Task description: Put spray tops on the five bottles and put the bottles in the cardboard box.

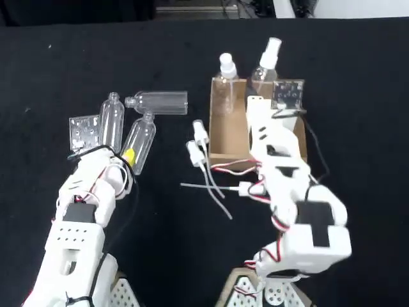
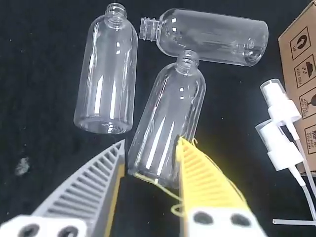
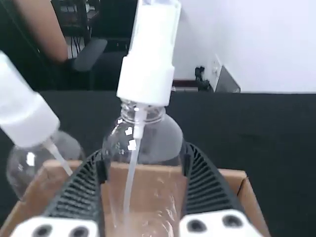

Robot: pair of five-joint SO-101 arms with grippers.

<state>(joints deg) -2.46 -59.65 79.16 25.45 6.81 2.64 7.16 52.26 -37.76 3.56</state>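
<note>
Three clear bottles without tops lie at the left: one (image 1: 112, 118), one on its side (image 1: 160, 102), and a middle bottle (image 1: 140, 141) (image 2: 168, 123). My left gripper (image 1: 128, 157) (image 2: 151, 143) is open, its grey and yellow fingers on either side of the middle bottle's base. In the cardboard box (image 1: 227, 128) stand two bottles with spray tops. One (image 1: 225, 77) stands free. My right gripper (image 1: 263, 89) (image 3: 143, 155) is shut on the other, tilted bottle (image 1: 265, 64) (image 3: 143, 133). Loose spray tops (image 1: 200, 132) (image 1: 193, 152) (image 1: 245, 188) lie between the box and the arms.
Black cloth covers the table. The loose tops' thin tubes (image 1: 214, 192) trail toward the table's front edge. In the left wrist view the box's side (image 2: 301, 54) stands just beyond two spray tops (image 2: 279, 101) (image 2: 271, 138). A small board (image 1: 83, 131) on my left arm shows beside the left bottles.
</note>
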